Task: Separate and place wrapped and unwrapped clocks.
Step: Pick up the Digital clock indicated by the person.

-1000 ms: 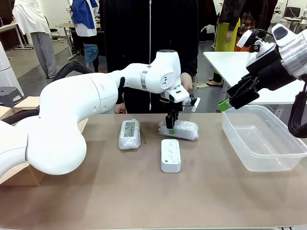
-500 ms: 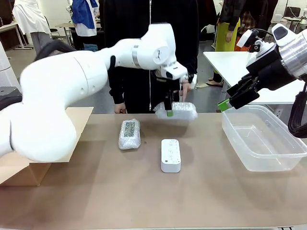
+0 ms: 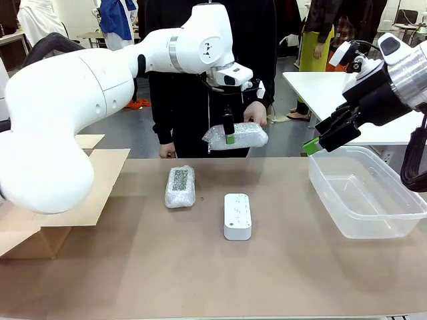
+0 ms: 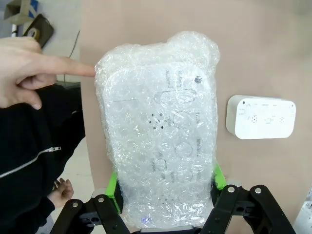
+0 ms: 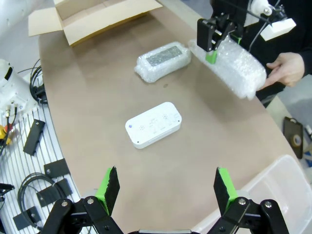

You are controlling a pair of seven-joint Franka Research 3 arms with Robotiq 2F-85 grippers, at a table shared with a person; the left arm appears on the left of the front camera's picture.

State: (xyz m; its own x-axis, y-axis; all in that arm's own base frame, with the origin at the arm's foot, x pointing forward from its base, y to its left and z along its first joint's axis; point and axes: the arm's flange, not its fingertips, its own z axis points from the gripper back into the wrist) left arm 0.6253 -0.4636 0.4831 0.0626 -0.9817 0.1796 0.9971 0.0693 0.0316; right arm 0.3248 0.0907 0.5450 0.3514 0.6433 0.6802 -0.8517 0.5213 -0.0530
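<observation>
**A:** Closest to us on the worktop (image 3: pixel 200 280), what's lying there?

**B:** The bare white clock (image 3: pixel 237 216). It lies flat near the middle, face up, short end toward us, with nothing touching it.

**A:** And just past it?

**B:** To its left and a little farther back is the wrapped bundle with the dark patch (image 3: pixel 180 186). It also lies flat, and there is a clear gap between it and the clock.

**A:** What's out at the sides?

**B:** An open cardboard box (image 3: pixel 47 227) sits at the left edge. A clear plastic tub (image 3: pixel 324 193) is on the right.

**A:** Where's the right gripper (image 5: pixel 165 192)?

**B:** It is up in the air near the tub's far left corner. Its green pads are spread wide with nothing between them.

**A:** And the left one?

**B:** The left gripper (image 3: pixel 229 139) points down and pinches the second wrapped bundle (image 3: pixel 243 135) across its width. It holds the bundle well clear of the worktop over the far edge. The bundle hangs roughly level, and small dots and faint print show through the wrap.

**A:** Is anyone near it?

**B:** Yes, the person's hand (image 4: pixel 24 73). From the left wrist camera, one outstretched finger touches the bundle's edge. The person (image 3: pixel 200 67), in a dark zipped top, stands right behind it at the far side.
</observation>
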